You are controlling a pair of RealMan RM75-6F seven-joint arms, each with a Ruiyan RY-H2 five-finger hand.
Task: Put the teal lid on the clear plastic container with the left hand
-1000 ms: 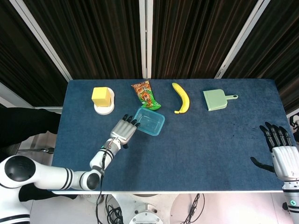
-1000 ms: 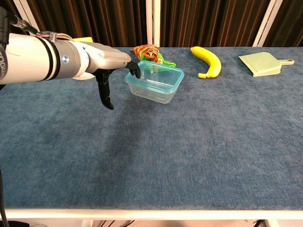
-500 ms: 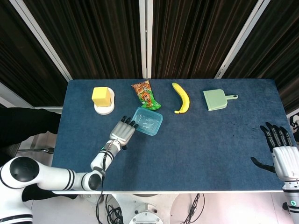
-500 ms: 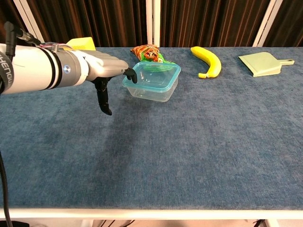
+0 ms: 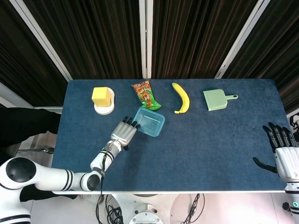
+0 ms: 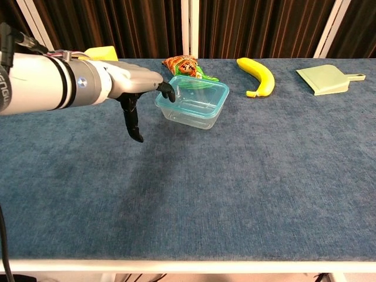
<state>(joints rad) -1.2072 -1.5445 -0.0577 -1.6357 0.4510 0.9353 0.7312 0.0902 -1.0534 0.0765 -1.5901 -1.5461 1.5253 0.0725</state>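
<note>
The wide tabletop (image 5: pixel 210 140) covered in dark blue, carpet-like cloth carries everything, and its soft nap probably lets light things slide only a little. The left hand (image 6: pixel 134 88), grey metal with black fingertips, is beside the left edge of the clear plastic container (image 6: pixel 192 104); its fingers are apart and hold nothing, and one fingertip looks to touch the rim. The container is a shallow rounded rectangle with thin see-through walls, and the teal lid (image 6: pixel 202 94) seems to lie on its top already, though I cannot tell if it is pressed down fully. So I judge the step is the final seating or the release; the next move calls for a gentle press, or lifting away without pushing the light box. The right hand (image 5: pixel 285 151) rests open, well apart, at the tabletop's right edge.
</note>
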